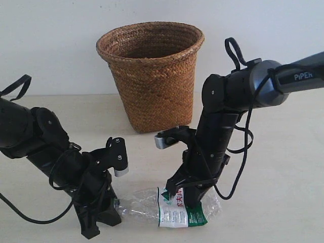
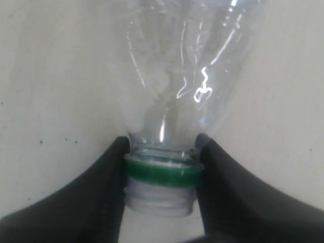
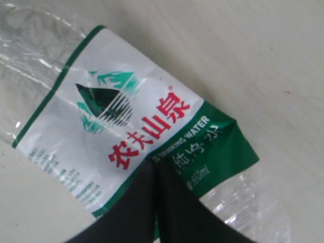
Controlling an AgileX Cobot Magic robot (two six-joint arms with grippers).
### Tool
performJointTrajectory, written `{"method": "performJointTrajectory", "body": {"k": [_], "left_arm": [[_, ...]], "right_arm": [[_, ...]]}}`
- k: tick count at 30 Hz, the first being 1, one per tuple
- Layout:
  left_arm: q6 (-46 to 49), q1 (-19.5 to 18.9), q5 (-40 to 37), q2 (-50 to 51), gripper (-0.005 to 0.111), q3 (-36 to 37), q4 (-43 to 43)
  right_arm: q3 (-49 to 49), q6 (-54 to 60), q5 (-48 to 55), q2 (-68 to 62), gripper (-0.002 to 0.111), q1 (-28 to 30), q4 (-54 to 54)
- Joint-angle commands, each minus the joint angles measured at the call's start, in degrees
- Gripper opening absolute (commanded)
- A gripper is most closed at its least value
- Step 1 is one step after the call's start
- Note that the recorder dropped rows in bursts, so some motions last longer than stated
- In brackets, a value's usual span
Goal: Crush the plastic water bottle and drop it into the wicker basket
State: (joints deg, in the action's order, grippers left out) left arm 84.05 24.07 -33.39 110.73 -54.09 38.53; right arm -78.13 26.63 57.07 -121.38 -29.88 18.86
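Looked like a robotics lab bench: plain white wall (image 1: 50,40) behind pale tabletop (image 1: 283,167); black cabled left arm (image 1: 45,136) and right arm (image 1: 243,86) over it, latter marked PiPER.

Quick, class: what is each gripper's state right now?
Left gripper: closed on the plastic water bottle, at its neck.
Right gripper: jaws closed together, tips on its label.

The plastic water bottle (image 1: 139,205) is clear, its label (image 3: 121,136) white and green with red characters. The wicker basket (image 1: 154,81) is brown weave; the worktop (image 1: 283,177) pale beige.
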Motion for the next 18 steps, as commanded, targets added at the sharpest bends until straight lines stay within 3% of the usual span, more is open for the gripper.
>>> {"method": "performJointTrajectory", "body": {"k": [1, 7, 15, 18], "left_arm": [[-0.97, -0.11, 0.19, 1.59, 0.005, 0.72, -2.48], [-0.97, -0.11, 0.62, -1.05, 0.005, 0.72, -2.46], [-0.57, -0.11, -1.46, -6.89, 0.005, 0.72, -2.46], [-0.57, -0.11, -8.83, -9.66, 0.005, -1.82, -1.24]], "right_arm": [[1.97, -0.21, -1.24, -4.22, 0.000, 0.17, -7.38], [-5.01, -2.15, 12.87, 5.10, 0.000, 0.17, -6.50], [-5.25, -3.66, 12.89, 27.41, 0.000, 0.39, -13.48], [-5.25, -4.02, 12.89, 30.78, 0.000, 5.28, -13.90]]}}
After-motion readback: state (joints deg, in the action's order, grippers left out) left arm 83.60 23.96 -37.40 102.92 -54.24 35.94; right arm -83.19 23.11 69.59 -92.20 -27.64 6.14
